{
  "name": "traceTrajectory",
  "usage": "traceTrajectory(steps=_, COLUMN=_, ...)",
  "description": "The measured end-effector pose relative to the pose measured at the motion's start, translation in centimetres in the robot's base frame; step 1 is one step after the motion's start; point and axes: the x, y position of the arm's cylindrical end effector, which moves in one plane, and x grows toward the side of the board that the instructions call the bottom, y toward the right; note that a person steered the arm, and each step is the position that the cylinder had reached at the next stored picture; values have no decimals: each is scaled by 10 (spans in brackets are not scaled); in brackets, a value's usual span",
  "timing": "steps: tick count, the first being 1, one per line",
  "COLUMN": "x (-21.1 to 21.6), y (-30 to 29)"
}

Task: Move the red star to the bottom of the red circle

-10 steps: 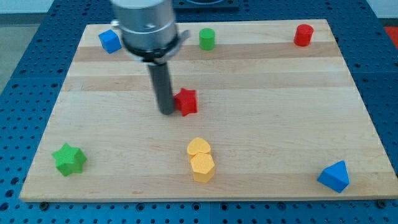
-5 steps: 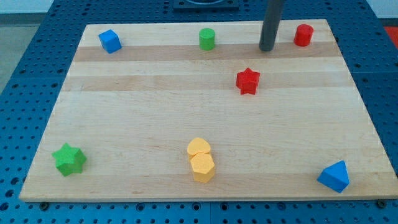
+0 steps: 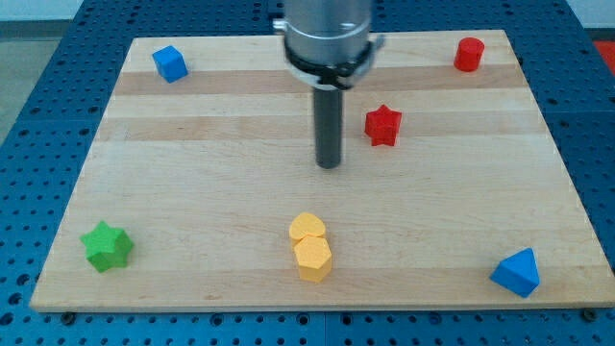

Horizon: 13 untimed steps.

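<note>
The red star (image 3: 382,125) lies on the wooden board right of centre, in its upper half. The red circle (image 3: 468,54), a short cylinder, stands near the board's top right corner, up and to the right of the star. My tip (image 3: 330,164) rests on the board to the left of the red star and slightly below it, a short gap away, not touching it. The arm's grey body hides the board's top middle.
A blue cube (image 3: 170,63) sits at the top left. A green star (image 3: 107,246) lies at the bottom left. A yellow heart (image 3: 307,228) touches a yellow hexagon (image 3: 312,258) at the bottom centre. A blue block (image 3: 517,272) lies at the bottom right.
The red star went from the board's centre up and right, then stayed put. My tip moved from near the red circle down and left to the star's left. The green cylinder is now hidden.
</note>
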Motion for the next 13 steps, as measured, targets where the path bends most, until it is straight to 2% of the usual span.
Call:
traceTrajectory(steps=1, x=-20, y=15)
traceTrajectory(steps=2, x=-22, y=22)
traceTrajectory(steps=6, x=-138, y=141)
traceTrajectory(steps=9, x=-118, y=65)
traceTrajectory(steps=10, x=-75, y=75)
traceTrajectory(steps=11, x=-63, y=107)
traceTrajectory(steps=13, x=-66, y=121)
